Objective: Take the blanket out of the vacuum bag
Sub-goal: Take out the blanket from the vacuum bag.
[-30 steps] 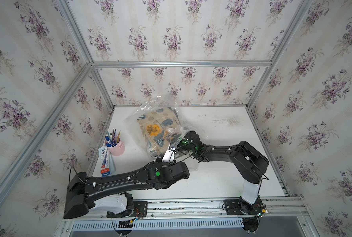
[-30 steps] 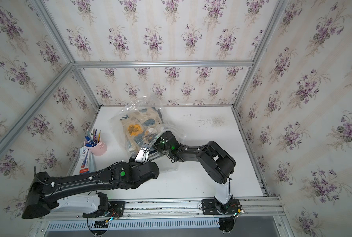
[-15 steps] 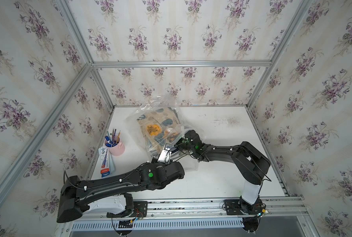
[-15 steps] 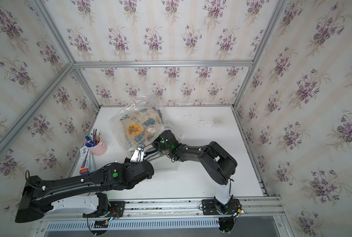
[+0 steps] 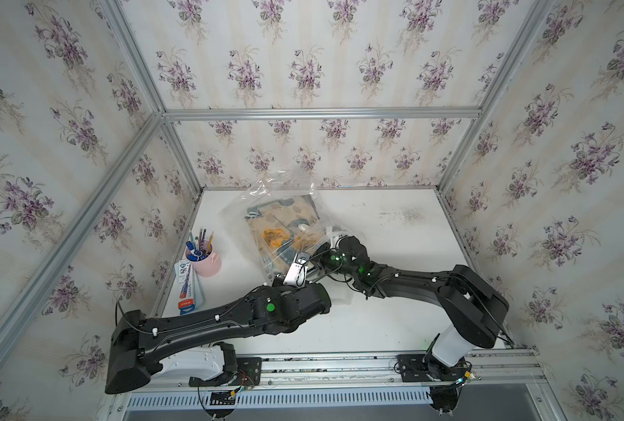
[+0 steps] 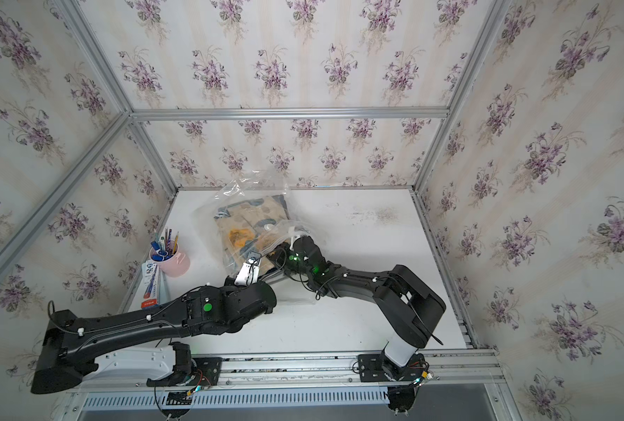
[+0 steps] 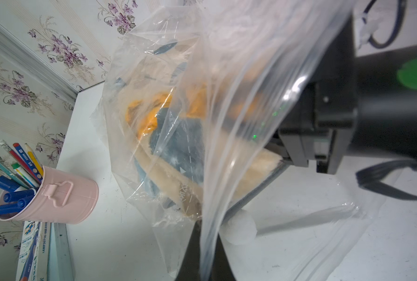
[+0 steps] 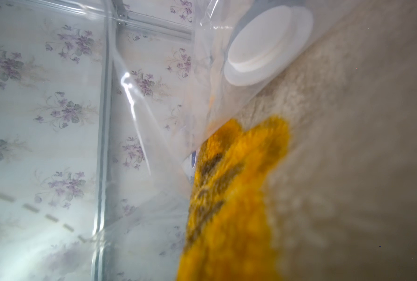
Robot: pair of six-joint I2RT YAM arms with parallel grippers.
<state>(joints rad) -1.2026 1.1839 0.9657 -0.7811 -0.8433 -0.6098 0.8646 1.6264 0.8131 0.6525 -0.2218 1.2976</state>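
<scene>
The left jaws pinch the vacuum bag [image 7: 239,60] at its mouth as anchor while the right jaws, inside, seemingly clamp the blanket [image 7: 173,150] for pulling.

right tool [image 7: 284,155] tips hidden behind vacuum bag [image 7: 239,73], blanket [image 8: 348,170] blurred close-up

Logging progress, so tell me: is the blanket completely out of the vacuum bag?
No, the blanket lies inside the clear vacuum bag, visible through its plastic in the left wrist view.

vacuum bag [image 5: 263,191]: clear, crinkled, white valve cap [image 5: 304,227] on top | blanket [image 5: 285,218]: folded, beige-orange-grey, inside bag
</scene>
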